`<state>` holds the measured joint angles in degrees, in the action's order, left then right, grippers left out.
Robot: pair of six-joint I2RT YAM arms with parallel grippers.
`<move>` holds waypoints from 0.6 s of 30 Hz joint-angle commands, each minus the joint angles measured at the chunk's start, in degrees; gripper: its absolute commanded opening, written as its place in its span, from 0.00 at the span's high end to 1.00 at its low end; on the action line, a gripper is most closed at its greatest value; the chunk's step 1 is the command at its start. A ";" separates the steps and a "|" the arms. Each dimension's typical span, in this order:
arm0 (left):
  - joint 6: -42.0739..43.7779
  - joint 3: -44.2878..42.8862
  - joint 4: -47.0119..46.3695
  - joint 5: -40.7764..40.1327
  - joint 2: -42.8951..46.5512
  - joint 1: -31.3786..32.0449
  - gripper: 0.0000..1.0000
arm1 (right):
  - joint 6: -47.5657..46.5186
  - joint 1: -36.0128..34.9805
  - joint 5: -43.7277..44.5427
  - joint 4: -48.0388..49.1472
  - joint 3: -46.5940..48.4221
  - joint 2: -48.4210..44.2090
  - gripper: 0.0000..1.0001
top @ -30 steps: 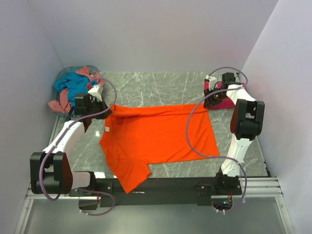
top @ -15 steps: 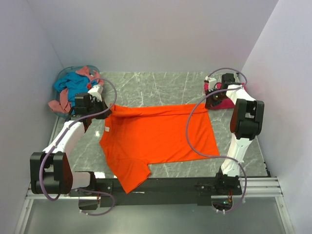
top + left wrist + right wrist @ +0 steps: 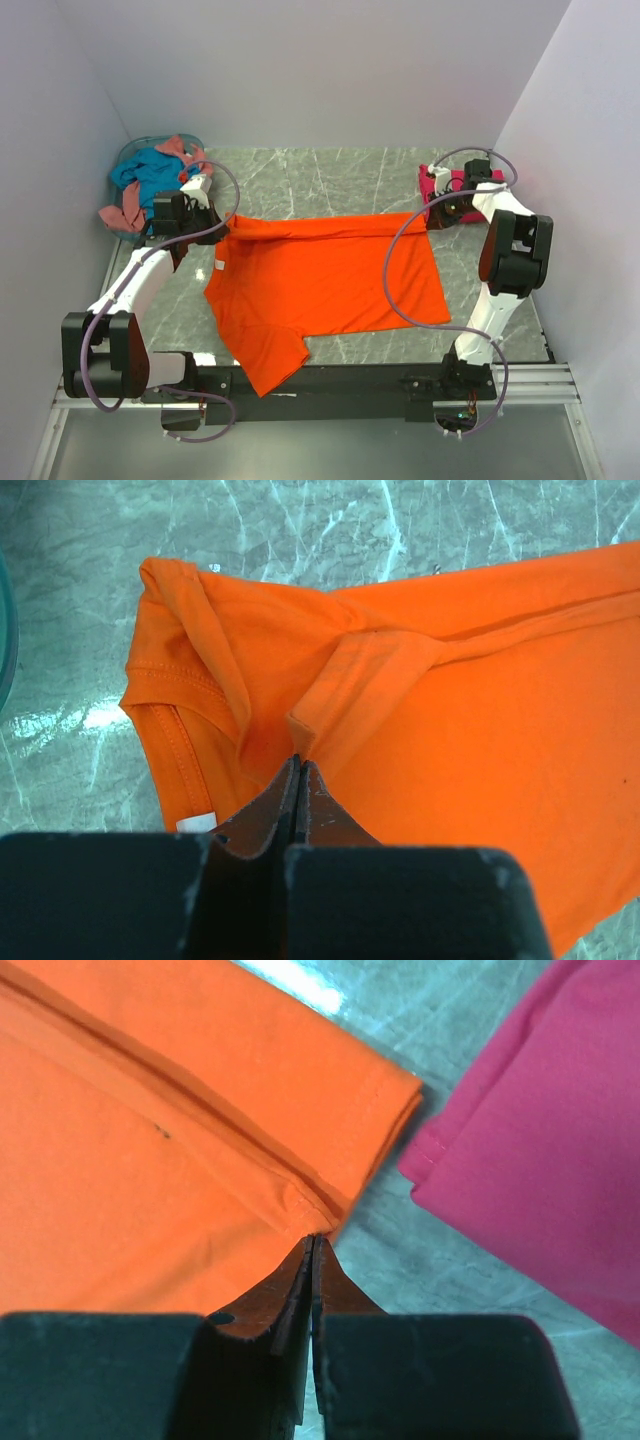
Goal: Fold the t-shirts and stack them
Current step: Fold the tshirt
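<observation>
Top external: you've got the orange t-shirt [image 3: 320,275] spread flat on the marble table [image 3: 330,180], between both arms. Your left gripper [image 3: 298,768] is clamped tight on a bunched fold at its far-left edge. Your right gripper [image 3: 312,1245] is pinched closed on the far-right hem corner, just beside the magenta t-shirt [image 3: 540,1160].

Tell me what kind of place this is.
Probably a robot lab test cell, not a home: plain pale walls box in a marble-patterned table, with an orange t-shirt spread for folding between two bolted-down arms.
</observation>
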<state>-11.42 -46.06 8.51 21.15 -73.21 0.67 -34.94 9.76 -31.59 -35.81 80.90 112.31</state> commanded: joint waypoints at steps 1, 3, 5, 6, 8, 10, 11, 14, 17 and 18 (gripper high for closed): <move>1.14 0.10 0.19 0.65 1.93 -0.23 1.00 | -1.71 0.61 -1.36 0.92 -0.66 -3.06 0.94; 1.14 0.18 0.54 0.56 2.28 -0.23 1.00 | -1.80 0.61 -1.19 1.01 -0.75 -2.80 0.94; 1.31 0.36 0.98 0.21 2.89 -0.23 1.00 | -1.89 0.52 -0.58 1.01 -0.92 -2.54 0.94; 1.31 0.45 1.15 0.04 3.07 -0.14 1.00 | -1.97 0.61 -0.40 1.18 -1.01 -2.45 0.94; 1.31 0.89 1.42 -0.05 3.77 -0.23 1.00 | -1.98 0.70 0.22 1.53 -1.53 -2.45 0.93; 1.40 1.15 1.51 -0.14 3.95 -0.23 1.00 | -2.15 0.70 0.31 1.71 -1.71 -2.45 0.93; 1.40 1.33 1.68 -0.23 4.04 -0.23 1.00 | -2.15 0.79 0.31 1.80 -1.89 -2.45 0.93; 1.40 1.33 2.12 -0.05 4.13 -0.23 1.00 | -2.15 0.79 0.30 1.80 -1.98 -2.45 0.93; 1.49 1.50 2.65 0.21 4.39 -0.14 1.00 | -2.41 0.79 0.57 1.80 -2.15 -2.45 0.89; 1.58 1.68 2.74 0.30 4.48 -0.14 1.00 | -2.68 0.79 0.57 1.45 -2.15 -2.45 0.86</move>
<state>-11.20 -44.86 11.27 21.12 -70.57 0.67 -36.27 10.15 -31.09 -35.11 79.05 112.31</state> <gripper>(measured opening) 0.012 0.116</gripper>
